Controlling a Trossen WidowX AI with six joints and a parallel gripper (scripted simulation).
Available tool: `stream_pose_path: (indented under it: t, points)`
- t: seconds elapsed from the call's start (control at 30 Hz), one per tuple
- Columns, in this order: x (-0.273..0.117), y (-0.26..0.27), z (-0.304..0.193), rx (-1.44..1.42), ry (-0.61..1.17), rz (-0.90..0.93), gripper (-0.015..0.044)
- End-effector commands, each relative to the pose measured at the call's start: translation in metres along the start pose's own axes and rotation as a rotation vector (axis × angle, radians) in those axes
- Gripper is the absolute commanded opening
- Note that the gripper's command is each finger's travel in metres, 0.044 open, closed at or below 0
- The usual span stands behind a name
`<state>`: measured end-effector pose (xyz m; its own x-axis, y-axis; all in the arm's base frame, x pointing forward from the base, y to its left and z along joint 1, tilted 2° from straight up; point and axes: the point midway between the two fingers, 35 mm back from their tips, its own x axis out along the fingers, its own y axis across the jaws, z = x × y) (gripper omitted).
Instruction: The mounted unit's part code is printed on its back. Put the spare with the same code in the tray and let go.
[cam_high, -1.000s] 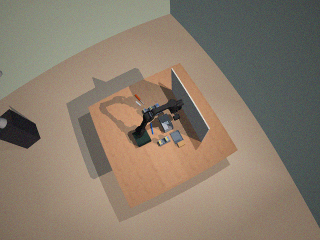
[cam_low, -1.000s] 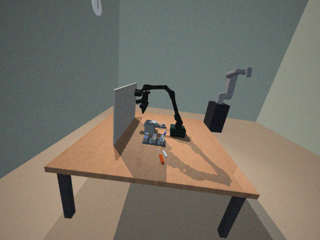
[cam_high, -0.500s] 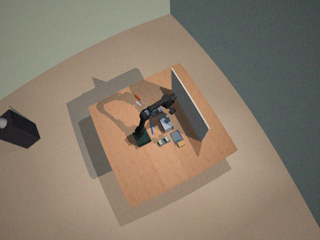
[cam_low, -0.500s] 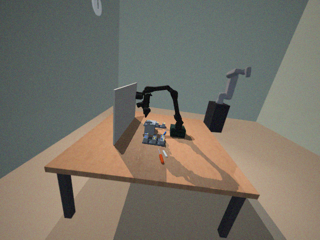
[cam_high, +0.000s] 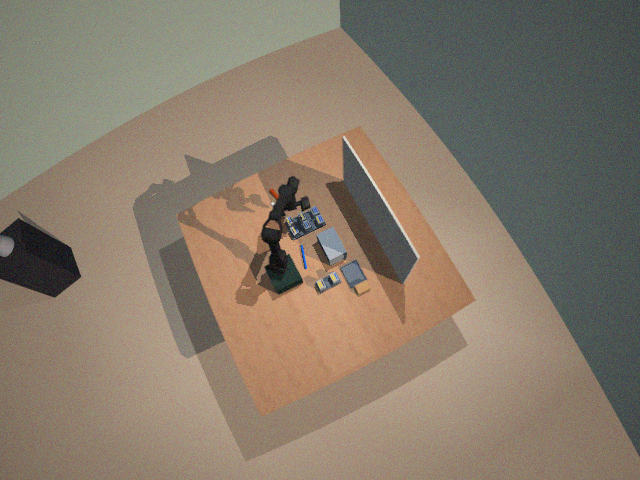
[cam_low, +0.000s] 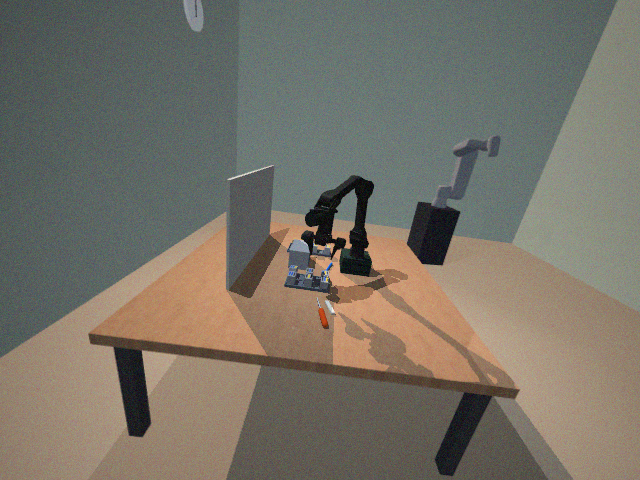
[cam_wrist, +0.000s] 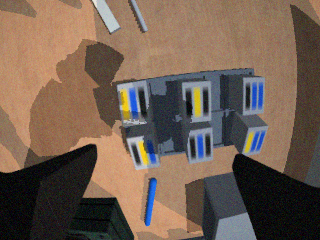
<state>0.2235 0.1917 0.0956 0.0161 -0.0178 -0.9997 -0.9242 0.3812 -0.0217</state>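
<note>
Wood-toned and partly shaded, the surface (cam_high: 310, 351) (cam_low: 206, 315) (cam_wrist: 170, 52) is lit beside an upright panel (cam_high: 377, 211) (cam_low: 250, 227). Open wide, with nothing gripped, the fingers (cam_high: 305, 202) (cam_low: 308, 241) are held above the objects. Six striped spares (cam_high: 320, 218) (cam_low: 309, 275) (cam_wrist: 197, 101) are seated in the rack (cam_high: 301, 234) (cam_low: 314, 287) (cam_wrist: 217, 95); which one is matched to the unit (cam_high: 331, 244) (cam_low: 298, 255) (cam_wrist: 225, 197) cannot be told, as its code is hidden. Two more spares are held in a smaller rack (cam_high: 327, 284), just beside the tray (cam_high: 354, 272) — a tan block (cam_high: 361, 287) is seen at the tray's end. A blue pen (cam_high: 303, 257) (cam_low: 329, 267) (cam_wrist: 150, 202) is placed near the unit, and an orange-handled tool (cam_high: 273, 194) (cam_low: 323, 317) (cam_wrist: 138, 15) and white stick (cam_low: 330, 307) (cam_wrist: 106, 15) are laid side by side.
</note>
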Motion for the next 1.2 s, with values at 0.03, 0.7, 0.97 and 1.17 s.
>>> stream_pose_path:
  t: [0.03, 0.7, 0.97, 1.17]
  points:
    - [0.013, 0.041, -0.002, -0.210, 0.006, 0.006, 0.0440]
    - [0.053, 0.032, 0.003, -0.210, 0.006, 0.005, 0.0300]
    - [0.057, 0.032, 0.004, -0.210, 0.006, 0.005, 0.0300]
    - [0.067, 0.032, 0.005, -0.210, 0.006, 0.005, 0.0300]
